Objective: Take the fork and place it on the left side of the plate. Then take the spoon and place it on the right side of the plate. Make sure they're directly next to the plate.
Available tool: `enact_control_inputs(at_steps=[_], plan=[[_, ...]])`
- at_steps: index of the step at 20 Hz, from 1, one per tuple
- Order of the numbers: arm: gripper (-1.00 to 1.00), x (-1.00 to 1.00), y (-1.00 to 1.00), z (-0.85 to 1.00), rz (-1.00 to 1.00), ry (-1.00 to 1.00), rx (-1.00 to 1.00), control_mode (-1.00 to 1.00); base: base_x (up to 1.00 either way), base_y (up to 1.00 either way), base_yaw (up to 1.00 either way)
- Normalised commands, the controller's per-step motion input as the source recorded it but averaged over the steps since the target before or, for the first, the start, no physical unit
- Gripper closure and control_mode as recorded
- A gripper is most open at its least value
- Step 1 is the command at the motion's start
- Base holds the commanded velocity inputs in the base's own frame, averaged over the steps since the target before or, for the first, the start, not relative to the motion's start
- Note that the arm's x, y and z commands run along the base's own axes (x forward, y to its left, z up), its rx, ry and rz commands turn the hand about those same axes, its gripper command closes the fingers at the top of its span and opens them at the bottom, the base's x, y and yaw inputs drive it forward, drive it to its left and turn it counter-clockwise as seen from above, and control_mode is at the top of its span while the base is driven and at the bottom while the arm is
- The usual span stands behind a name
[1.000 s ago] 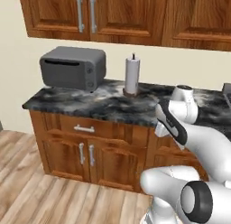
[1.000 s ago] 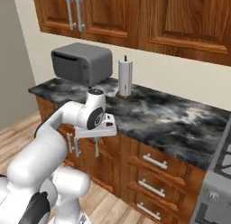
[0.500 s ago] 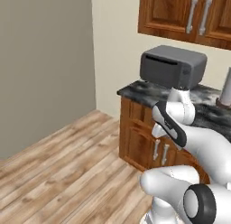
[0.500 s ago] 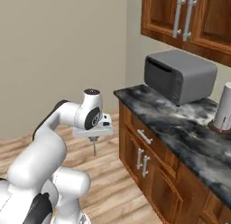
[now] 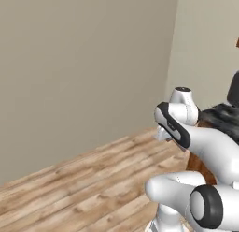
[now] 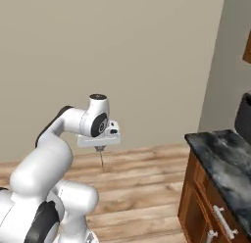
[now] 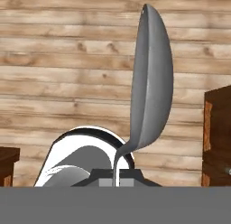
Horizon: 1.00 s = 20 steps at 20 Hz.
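Gripper (image 6: 101,150) jaws are found closed on the thin handle of the spoon (image 7: 151,78), which is held by its neck with the oval bowl projecting straight out from the hand; in the right base view it is seen as a fine sliver hanging below the hand. The spoon is therefore located in the hand, carried over a wooden floor (image 5: 84,184) and well apart from any work surface.

The second half of the task is judged to be in hand: the spoon has been taken and is in transit. Whether the fork has already been laid cannot be confirmed, as neither it nor the plate is presented for inspection.

The next move is judged to call for the plate to be brought before the cameras, the spoon to be carried to its right side, lowered flat and released just beside the rim.

Regarding clearance, open floor is noted beneath and around the hand, with a plain wall (image 6: 122,60) behind. A dark marbled counter (image 6: 225,163) over wooden cabinets (image 6: 201,212) is recorded at the right of the right base view, its corner standing clear of the arm. Cabinet edges are also noted at both sides of the hand view. With so slight a hold on the handle, slippage during travel is considered possible.
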Motion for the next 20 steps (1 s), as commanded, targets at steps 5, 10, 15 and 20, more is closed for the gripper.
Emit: enact_control_inputs(at_steps=[5,10,15,20], plan=[[1.00,0.00,0.00,0.00,0.00,0.00,0.00,1.00,1.00,0.01,0.49],[1.00,0.00,0.00,0.00,0.00,0.00,0.00,1.00,1.00,0.07,0.69],[1.00,0.00,0.00,0.00,0.00,0.00,0.00,1.00,1.00,0.00,0.69],[1.00,0.00,0.00,0.00,0.00,0.00,0.00,1.00,0.82,0.21,0.72]])
